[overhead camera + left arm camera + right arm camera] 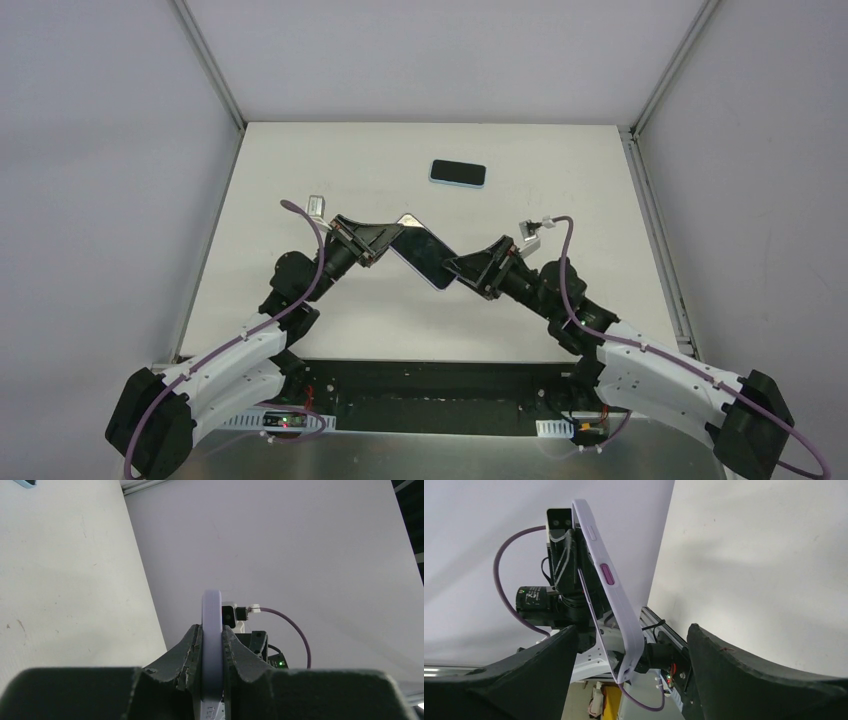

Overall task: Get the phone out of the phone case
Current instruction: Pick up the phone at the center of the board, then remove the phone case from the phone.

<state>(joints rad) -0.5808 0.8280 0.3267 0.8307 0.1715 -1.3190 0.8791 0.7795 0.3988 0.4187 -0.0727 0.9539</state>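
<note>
The left gripper (383,245) is clamping its fingers (192,647) onto one end of the lavender case (409,219), holding it in the air above the middle of the counter (290,180). The phone (425,255) is sitting inside the case, its dark face showing. The right gripper (459,270) is moving with its jaws wide apart around the opposite end; whether they are touching it cannot be determined. A second phone (458,173) is lying flat near the far edge, well apart.

The place is a robotics lab test cell: a white bench (300,300) is closed in by plain pale walls (420,60) and aluminium rails (212,62). A cabled left arm (240,350) and right arm (650,370) are bolted at its near edge.
</note>
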